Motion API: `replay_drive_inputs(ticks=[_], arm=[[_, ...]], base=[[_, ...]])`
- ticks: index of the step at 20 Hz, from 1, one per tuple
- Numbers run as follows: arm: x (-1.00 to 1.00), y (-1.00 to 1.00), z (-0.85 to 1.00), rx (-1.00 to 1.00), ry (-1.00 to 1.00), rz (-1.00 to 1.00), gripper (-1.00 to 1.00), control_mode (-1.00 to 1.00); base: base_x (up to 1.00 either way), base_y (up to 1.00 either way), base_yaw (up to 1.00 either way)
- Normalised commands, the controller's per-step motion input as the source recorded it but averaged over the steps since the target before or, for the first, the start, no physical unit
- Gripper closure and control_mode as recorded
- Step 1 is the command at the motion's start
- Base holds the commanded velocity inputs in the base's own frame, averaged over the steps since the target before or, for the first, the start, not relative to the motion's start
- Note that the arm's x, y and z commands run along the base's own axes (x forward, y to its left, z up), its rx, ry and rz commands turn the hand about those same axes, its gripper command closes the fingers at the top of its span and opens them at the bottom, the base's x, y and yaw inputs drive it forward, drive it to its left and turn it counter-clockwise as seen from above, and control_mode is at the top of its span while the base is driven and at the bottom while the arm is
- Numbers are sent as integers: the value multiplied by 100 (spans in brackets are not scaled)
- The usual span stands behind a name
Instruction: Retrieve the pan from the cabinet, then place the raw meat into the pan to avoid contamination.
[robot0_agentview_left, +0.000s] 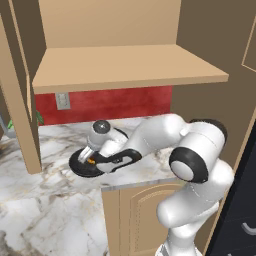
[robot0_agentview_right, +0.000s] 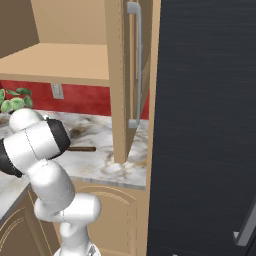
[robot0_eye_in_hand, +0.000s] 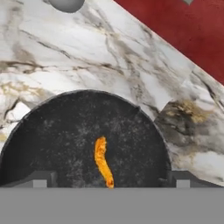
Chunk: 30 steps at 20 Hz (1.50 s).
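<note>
The black pan sits on the marble counter below the open cabinet. Its mottled grey inside takes up the lower hand view. A thin orange strip of raw meat lies in the pan, and shows as an orange speck under the hand. My gripper hangs just over the pan, open, with one fingertip on each side of the meat and nothing held. The pan's brown handle pokes out from behind the arm.
The cabinet's doors stand open, one at the left and one with a silver bar handle. A red backsplash with an outlet runs behind the counter. A tall black appliance stands on the right. A plant stands at the back.
</note>
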Motion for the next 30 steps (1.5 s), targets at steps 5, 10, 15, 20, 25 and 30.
replay_drive_inputs(ticks=[5, 10, 15, 20, 25, 30], arm=[[-43, -17, 65, 1, -16, 0, -100, -100], [-51, -23, 70, 5, -14, 0, -100, -100], [-61, -20, 66, 6, -12, -1, -100, -100], [-60, -13, 60, 4, -8, -6, -100, -100], [-59, -4, 52, 1, -5, -12, -100, -100], [-58, 0, 33, 0, -6, -14, -100, -100]], base=[[0, 0, 0], [0, 0, 0], [0, 0, 0], [0, 0, 0], [0, 0, 0], [0, 0, 0]])
